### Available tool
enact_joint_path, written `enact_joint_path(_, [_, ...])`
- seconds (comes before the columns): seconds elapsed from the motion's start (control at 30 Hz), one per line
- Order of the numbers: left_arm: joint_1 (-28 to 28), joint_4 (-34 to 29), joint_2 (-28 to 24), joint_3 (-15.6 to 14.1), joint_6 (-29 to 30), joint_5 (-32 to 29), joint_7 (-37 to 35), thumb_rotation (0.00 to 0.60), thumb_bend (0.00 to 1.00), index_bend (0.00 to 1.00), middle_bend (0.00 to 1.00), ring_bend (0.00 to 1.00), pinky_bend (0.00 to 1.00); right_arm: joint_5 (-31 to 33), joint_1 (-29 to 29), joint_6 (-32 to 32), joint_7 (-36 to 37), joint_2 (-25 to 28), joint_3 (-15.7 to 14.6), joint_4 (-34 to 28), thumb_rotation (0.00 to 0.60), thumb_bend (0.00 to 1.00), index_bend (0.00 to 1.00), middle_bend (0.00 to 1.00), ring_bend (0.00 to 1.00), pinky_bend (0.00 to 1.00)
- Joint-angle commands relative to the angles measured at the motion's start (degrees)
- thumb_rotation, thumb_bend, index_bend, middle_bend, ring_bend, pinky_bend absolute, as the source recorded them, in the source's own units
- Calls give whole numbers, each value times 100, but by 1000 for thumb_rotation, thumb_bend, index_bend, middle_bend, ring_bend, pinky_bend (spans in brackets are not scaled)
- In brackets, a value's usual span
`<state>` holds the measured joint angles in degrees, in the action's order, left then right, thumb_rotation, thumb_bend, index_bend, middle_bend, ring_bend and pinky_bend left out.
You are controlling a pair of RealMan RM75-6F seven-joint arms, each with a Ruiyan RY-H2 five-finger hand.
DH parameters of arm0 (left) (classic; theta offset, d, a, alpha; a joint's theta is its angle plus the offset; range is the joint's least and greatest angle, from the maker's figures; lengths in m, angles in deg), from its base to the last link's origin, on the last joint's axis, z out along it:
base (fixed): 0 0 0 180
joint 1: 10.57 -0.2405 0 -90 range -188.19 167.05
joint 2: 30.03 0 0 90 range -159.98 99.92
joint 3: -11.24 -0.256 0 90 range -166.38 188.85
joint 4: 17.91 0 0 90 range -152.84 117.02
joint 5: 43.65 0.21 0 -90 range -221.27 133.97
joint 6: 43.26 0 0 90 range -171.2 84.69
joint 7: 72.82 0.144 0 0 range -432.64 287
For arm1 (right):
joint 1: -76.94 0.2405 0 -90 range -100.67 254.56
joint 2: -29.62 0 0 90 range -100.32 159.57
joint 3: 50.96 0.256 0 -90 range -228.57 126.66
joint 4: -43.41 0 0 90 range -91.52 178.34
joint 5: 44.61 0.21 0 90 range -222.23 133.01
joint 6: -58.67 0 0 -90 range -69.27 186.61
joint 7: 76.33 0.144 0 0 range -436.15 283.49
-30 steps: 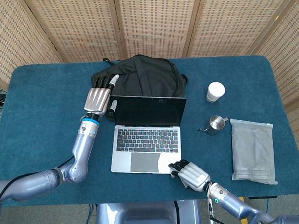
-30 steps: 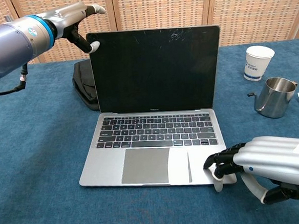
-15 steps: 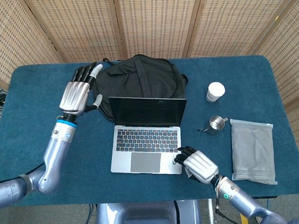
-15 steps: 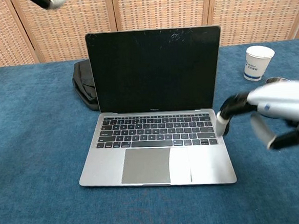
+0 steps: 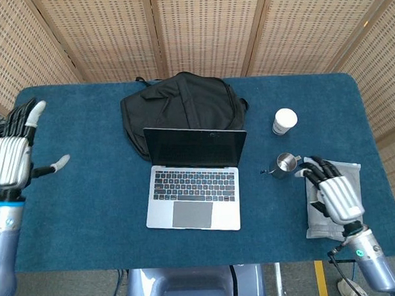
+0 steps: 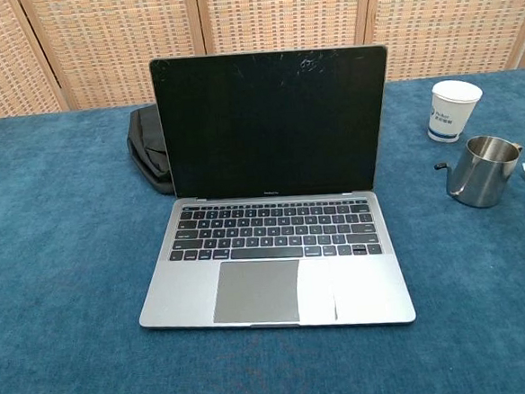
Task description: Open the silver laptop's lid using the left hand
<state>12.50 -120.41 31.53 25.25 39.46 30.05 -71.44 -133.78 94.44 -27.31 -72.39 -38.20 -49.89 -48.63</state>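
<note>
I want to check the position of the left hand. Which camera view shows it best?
The head view shows it best. The left hand is at the far left edge of the table, apart from the laptop, fingers spread and holding nothing. The chest view does not show this hand at all.

Both hands pull away from the silver laptop over the last second. The left hand, which was touching the upper left corner of the lid, now hangs open at the far left edge of the table, well apart from the laptop. The right hand, earlier resting at the front right corner of the base, now lies over the grey pouch. Neither hand appears in the chest view any longer
</note>
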Motion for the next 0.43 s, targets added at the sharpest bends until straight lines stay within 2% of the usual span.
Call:
enact_joint_path(0.03, [-845,54,-86,-768,426,205,-417,600,0,0,0,0,0,131,-625,-897,230,-137,191,345,600,111,138,15,0,42])
enact_joint_path(0.07, [-963,47,-93,-885,455,213,-435,600,0,0,0,0,0,121,-698,-996,242,-121,185,299,600,28,94,1,0,18])
enact_joint_path(0.1, [-1138,16,-104,-1048,501,218,-474,600,0,0,0,0,0,96,-792,-1093,240,-74,153,203,600,4,68,0,0,8])
enact_joint_path(0.2, [-1478,16,-46,-1333,705,188,-111,600,0,0,0,0,0,-15,-964,-1171,273,100,4,-150,600,0,5,0,0,0])
enact_joint_path(0.3, [-1761,100,370,-1479,1207,374,662,600,0,0,0,0,0,-172,-1103,-1247,344,292,-119,-510,600,0,0,0,0,0])
enact_joint_path(0.43, [-1858,258,617,-1491,1390,748,625,600,0,0,0,0,0,-243,-1258,-1403,-117,321,-91,-680,600,0,0,0,0,0])
